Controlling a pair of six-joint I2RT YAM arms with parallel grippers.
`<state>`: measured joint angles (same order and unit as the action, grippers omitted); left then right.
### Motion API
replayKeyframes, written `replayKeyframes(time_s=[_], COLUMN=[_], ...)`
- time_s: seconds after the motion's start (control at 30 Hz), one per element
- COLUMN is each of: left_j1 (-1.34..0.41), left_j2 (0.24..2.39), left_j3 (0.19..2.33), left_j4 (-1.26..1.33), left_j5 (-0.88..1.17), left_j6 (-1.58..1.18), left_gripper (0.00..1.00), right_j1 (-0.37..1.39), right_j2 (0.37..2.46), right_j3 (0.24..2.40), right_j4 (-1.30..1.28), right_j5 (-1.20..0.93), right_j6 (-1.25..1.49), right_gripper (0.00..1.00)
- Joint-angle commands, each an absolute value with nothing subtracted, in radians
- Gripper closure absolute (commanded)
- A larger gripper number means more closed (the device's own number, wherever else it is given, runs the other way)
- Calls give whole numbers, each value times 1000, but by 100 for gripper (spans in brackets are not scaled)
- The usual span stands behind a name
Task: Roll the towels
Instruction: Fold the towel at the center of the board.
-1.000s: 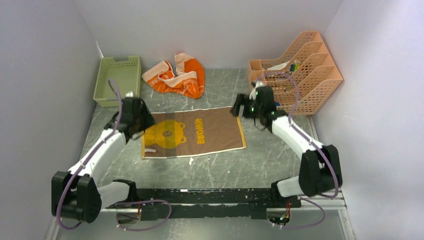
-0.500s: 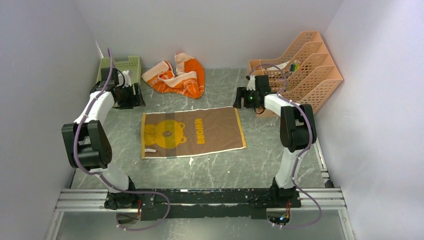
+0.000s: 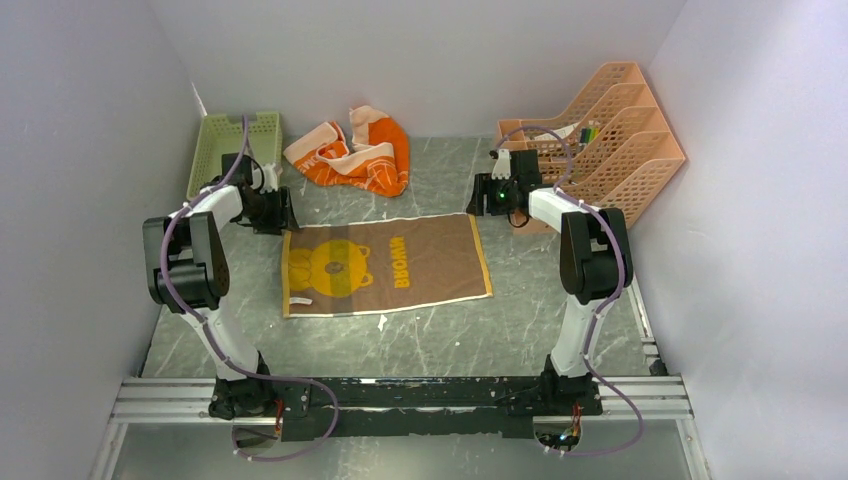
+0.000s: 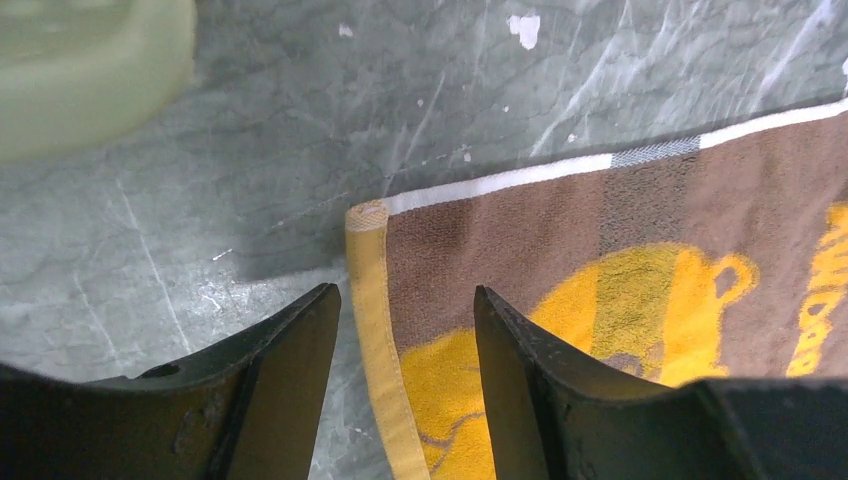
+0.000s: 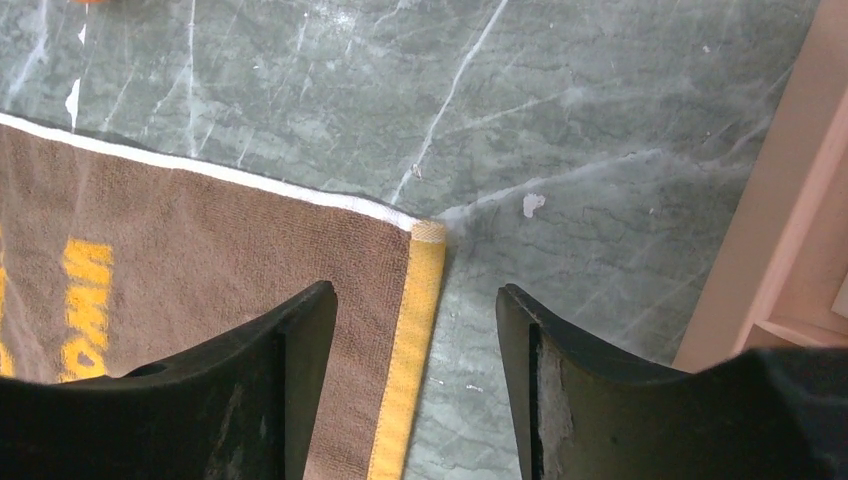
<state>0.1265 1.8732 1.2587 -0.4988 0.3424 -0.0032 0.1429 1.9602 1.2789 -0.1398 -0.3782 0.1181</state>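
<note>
Lying flat: a brown towel (image 3: 385,265), printed with a yellow bear and yellow lettering, is spread on the grey marbled tabletop (image 3: 450,330) between the two arms. Its short edges are trimmed in yellow and its far long edge in white.
Far-left corner: the left end effector (image 4: 405,292) is held low over this corner, jaws moderately apart. One finger is seen over bare tabletop and the other over the cloth, with the yellow hem in the gap. Nothing is gripped. Contact with the cloth cannot be told.
Far-right corner: the right end effector (image 5: 415,290) is placed likewise, jaws moderately apart and astride the yellow hem. Nothing is gripped.
Orange towel (image 3: 355,152): crumpled in a heap at the back of the tabletop, well apart from the brown towel, with white and peach bands showing.
Green mesh basket (image 3: 228,150): set at the back left, near the left arm's wrist.
Peach file rack (image 3: 600,130): set at the back right, near the right end effector. Small items are held in it, too small to identify.
Rolling: not begun on either towel.
</note>
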Motion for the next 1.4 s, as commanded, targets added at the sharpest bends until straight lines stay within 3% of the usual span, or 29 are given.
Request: replayKeyframes(time_s=[0.0,0.4,0.63,0.77,0.97,1.03,1.1,1.37], left_j1=[124,125,125,125,125,126,125,125], left_j2=[1860,1928,1956,1940,1901,1894,1878,1794], left_j3=[1221,1229,1266,1268,1275,1279,1275,1267], left_j4=[-416,-430,-426,-416,-388,-387,-378,-278], left_j5=[343,295,281,295,348,356,364,414], left_j6=[8,25,-4,-11,-25,-26,-25,-55], left_gripper=[36,40,52,70,80,88,93,93], right_j1=[141,194,198,204,200,201,200,142], right_j2=[1988,2074,2091,2093,2052,2044,2035,1991], right_j3=[1306,1351,1362,1369,1365,1368,1374,1420], right_j4=[-137,-171,-175,-200,-191,-193,-197,-176], right_j5=[-375,-291,-279,-263,-335,-348,-343,-286], right_j6=[102,109,111,94,93,94,89,126], right_gripper=[40,46,56,66,91,100,100,100])
